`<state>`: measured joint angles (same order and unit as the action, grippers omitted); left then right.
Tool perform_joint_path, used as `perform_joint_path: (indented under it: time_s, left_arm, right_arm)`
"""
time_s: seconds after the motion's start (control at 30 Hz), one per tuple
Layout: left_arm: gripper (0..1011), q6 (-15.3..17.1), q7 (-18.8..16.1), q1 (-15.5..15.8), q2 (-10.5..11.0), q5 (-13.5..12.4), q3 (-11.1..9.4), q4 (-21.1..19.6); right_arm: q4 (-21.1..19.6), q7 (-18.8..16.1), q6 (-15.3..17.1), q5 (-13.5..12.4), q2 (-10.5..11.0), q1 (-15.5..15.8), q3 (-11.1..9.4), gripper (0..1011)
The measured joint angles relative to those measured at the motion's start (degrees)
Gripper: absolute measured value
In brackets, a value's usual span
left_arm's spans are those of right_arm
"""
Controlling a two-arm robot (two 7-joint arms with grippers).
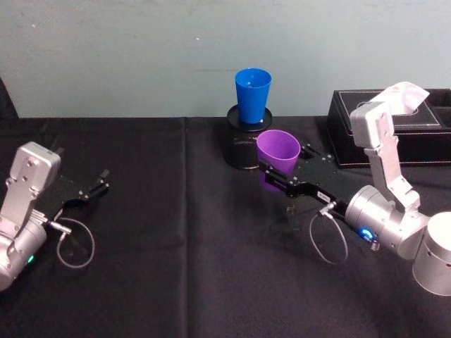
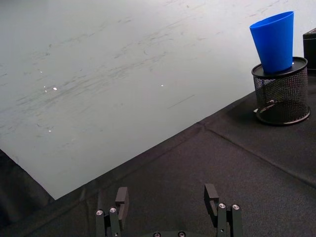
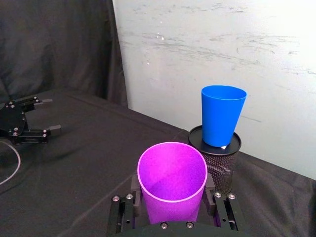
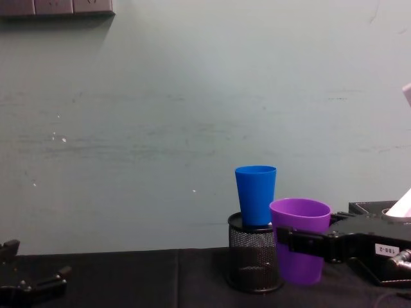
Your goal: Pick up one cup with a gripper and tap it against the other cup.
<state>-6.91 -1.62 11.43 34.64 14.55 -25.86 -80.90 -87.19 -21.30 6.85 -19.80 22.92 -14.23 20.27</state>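
A black-clothed table [image 1: 176, 282] runs up to a pale wall, with a black box [image 1: 423, 144] at its far right. Mid-table by the wall stands a black mesh holder [image 1: 239, 149], and the blue cup [image 1: 252, 95] sits on top of it, mouth up, so it is well above the cloth.

The right hand [image 1: 284, 167] reaches in from the right and is clamped on the purple cup [image 1: 276, 149], one finger on each side of its wall, the cup upright with its mouth open to the ceiling. From the chest view the cup's base looks clear of the table, so I'd say the pick-up is done and the carry toward the tap is in hand. The purple cup hangs just in front of the holder and a little to its right. It is lower than the blue one, and the two are not touching.

The next move, as I judge it, calls for a lift and a short push forward, so that purple wall meets blue wall above the holder. It should be gentle, since the blue cup is perched high and could tip off.

The left hand [image 2: 165, 197] rests at the table's left side, fingers spread and holding nothing.
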Motion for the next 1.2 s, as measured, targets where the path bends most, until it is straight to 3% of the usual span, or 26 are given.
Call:
perform_joint_path:
  time_s: [1.2]
  left_arm:
    - [1000, 0.00, 0.00, 0.00, 0.00, 0.00, 0.00, 0.00]
  right_arm:
    - [0.00, 0.00, 0.00, 0.00, 0.00, 0.00, 0.00, 726]
